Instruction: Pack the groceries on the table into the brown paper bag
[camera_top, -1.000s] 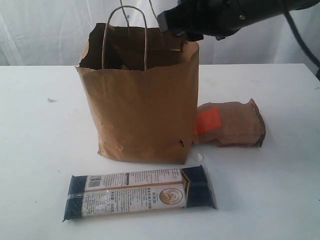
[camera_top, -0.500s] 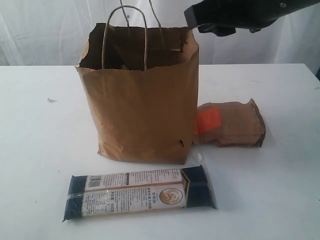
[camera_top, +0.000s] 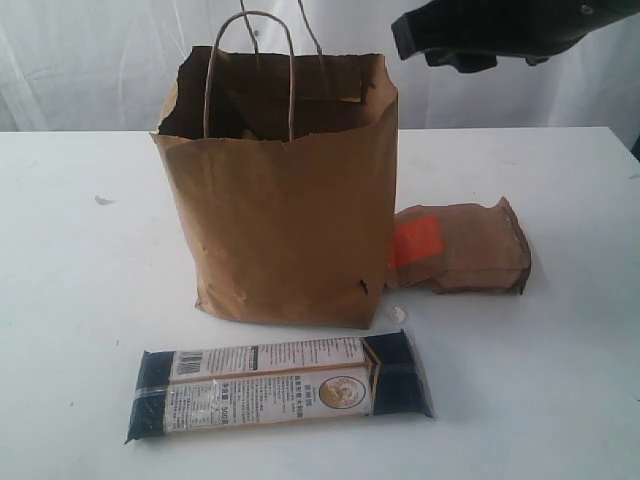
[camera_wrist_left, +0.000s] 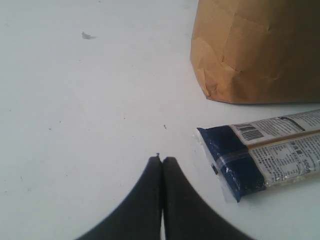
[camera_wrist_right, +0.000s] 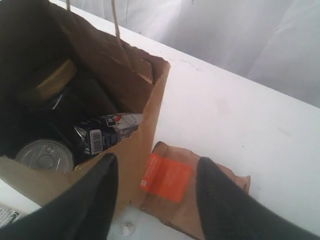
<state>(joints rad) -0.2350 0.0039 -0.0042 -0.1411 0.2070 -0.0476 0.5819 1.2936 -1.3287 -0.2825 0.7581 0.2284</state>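
The brown paper bag (camera_top: 280, 200) stands upright mid-table (camera_top: 80, 290). Seen in the right wrist view, it holds a metal-lidded can (camera_wrist_right: 45, 155), a gold-lidded jar (camera_wrist_right: 55, 80) and a dark-blue packet (camera_wrist_right: 105, 132). A brown orange-labelled pouch (camera_top: 460, 248) lies right of the bag. In front lies the long dark-blue noodle pack (camera_top: 280, 388). A tiny wrapped candy (camera_top: 399, 314) sits by the bag's front right corner. My right gripper (camera_wrist_right: 157, 172) hangs open and empty, high over the bag's right edge and the pouch (camera_wrist_right: 200, 200). My left gripper (camera_wrist_left: 162, 159) is shut, empty, low over the table beside the noodle pack (camera_wrist_left: 260, 155).
A small scrap (camera_top: 104, 200) lies on the table left of the bag. White curtains hang behind the table's far edge. The bag's cord handles (camera_top: 250, 70) stick up above its mouth. The left arm is outside the exterior view.
The right arm has drawn back to the right, from over the bag's mouth to beyond its right edge. Nothing on the table has moved.
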